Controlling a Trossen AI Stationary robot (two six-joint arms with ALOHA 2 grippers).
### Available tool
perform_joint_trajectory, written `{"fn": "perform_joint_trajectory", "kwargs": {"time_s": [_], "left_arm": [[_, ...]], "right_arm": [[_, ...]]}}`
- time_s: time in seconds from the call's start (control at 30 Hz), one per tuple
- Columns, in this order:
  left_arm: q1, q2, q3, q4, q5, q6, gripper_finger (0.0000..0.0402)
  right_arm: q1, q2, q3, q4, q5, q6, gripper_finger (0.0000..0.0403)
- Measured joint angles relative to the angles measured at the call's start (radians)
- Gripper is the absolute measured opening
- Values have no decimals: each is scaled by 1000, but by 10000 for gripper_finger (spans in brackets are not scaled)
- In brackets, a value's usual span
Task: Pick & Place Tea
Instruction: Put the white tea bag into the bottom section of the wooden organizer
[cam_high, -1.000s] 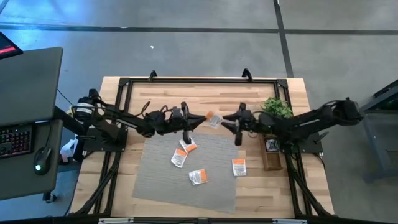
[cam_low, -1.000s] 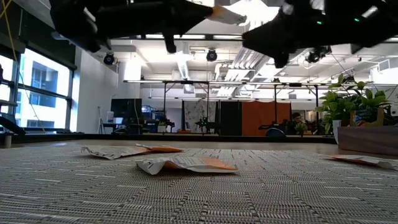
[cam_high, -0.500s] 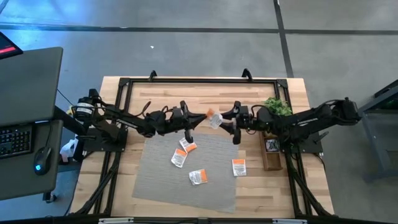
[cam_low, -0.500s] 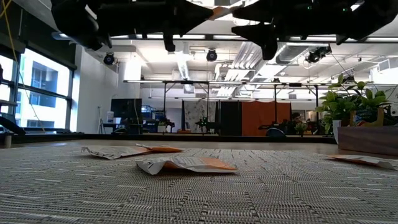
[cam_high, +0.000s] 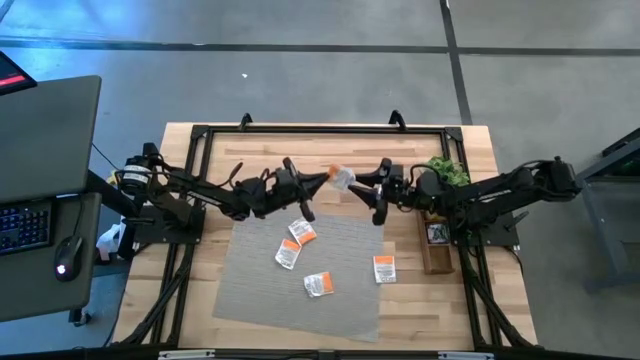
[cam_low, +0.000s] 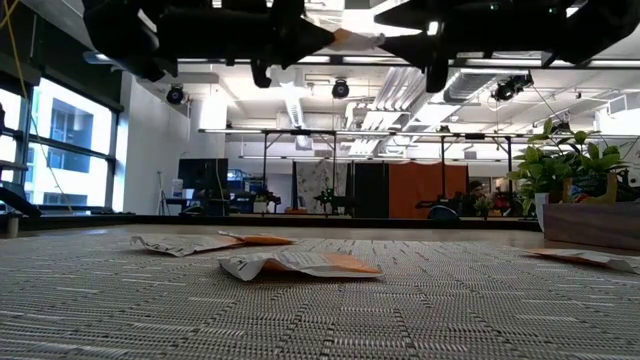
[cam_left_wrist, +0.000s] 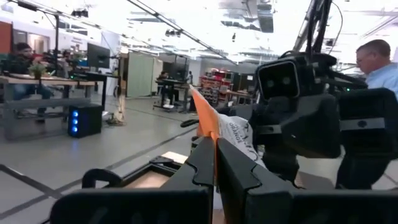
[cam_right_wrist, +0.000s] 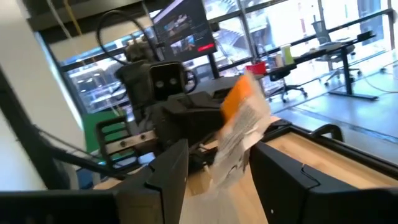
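Above the table's middle, my left gripper (cam_high: 326, 181) is shut on one white-and-orange tea sachet (cam_high: 341, 177). My right gripper (cam_high: 374, 190) faces it from the right, open. In the right wrist view the sachet (cam_right_wrist: 239, 127) stands in the gap between the right fingers, and I see no touch. Several more white-and-orange sachets lie flat on the grey mat (cam_high: 340, 300). In the low view both grippers hang high over the mat, and the held sachet's orange edge (cam_low: 345, 37) shows between them. My left gripper pinches the sachet's lower edge (cam_left_wrist: 216, 144) between its two fingers. The fingers come roughly level from the table's left, tipped slightly up. The sachet stands on edge beyond the fingertips, its orange end up, lifted clear of the mat.
A small green potted plant (cam_high: 446, 171) and a narrow wooden tray (cam_high: 436, 246) stand at the right of the table, under my right arm. A black frame (cam_high: 320, 129) runs along the far edge. People show in the room beyond.
My left gripper has rolled and tipped upward in place, turning the sachet and carrying it a little toward the far edge. My right gripper has risen and moved in toward the sachet from the right.
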Motion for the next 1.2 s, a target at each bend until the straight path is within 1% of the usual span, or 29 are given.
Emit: {"fn": "perform_joint_trajectory", "kwargs": {"time_s": [0.2, 0.33, 0.53, 0.77, 0.8, 0.87, 0.93, 1.07, 1.2], "left_arm": [[0, 0, 0, 7, 0, 0, 0], [0, 0, 0, 35, 1, 0, 0], [0, 0, 0, 46, 2, 0, 0], [0, 0, 0, 46, 13, -12, 0], [0, 0, 0, 46, 21, -12, 0], [0, 0, 0, 44, 43, -12, 0], [0, 0, 0, 25, 49, -12, 0], [0, 0, -1, -1, 54, -5, 0], [0, 0, -1, -5, 92, 0, 8]], "right_arm": [[-2, 0, 0, -7, 26, -6, 162], [-2, 0, 0, -14, 16, -5, 144], [-2, 0, 0, -16, -3, -25, 94], [-2, 0, 0, -17, -15, -63, 10], [-2, 0, 0, -17, -15, -78, 6], [-2, 0, 0, -20, -9, -88, 10], [-2, 0, 0, -33, -1, -88, 13], [8, 0, 0, -64, 6, -90, 4], [36, -1, 0, -115, 75, -90, 3]]}}
